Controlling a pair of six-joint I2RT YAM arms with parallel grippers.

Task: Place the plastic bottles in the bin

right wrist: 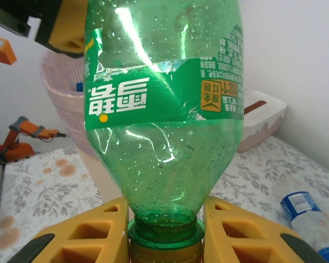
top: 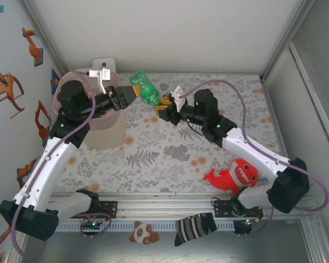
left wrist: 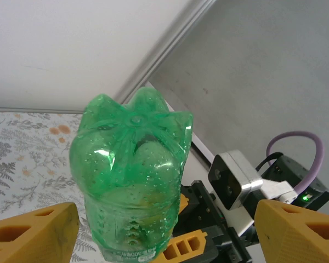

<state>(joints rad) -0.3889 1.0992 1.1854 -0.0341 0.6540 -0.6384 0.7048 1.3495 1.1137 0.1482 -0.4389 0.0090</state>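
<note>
Could drop green plastic bottle (top: 145, 87), pinched by its neck in clenched right gripper (right wrist: 164, 235) beside the bin (top: 105, 131), onto the table (top: 170, 159), with left gripper (left wrist: 167, 230) released wide around its base.

Table (top: 170, 159) draped in a pale cloth printed with grey ferns and orange blooms. Behind the table, a plain white wall (top: 164, 33), softly and evenly lit. Left of the table, a pale wall (top: 5, 49) dotted with orange stickers (top: 11, 90) shaped like robot arms. Right of the table, a grey panel (top: 312, 71). At the table's far corners, slanting aluminium frame posts (top: 44, 37). Along the table's near edge, a metal rail (top: 164, 204); below that, a grey ledge (top: 307, 246).
</note>
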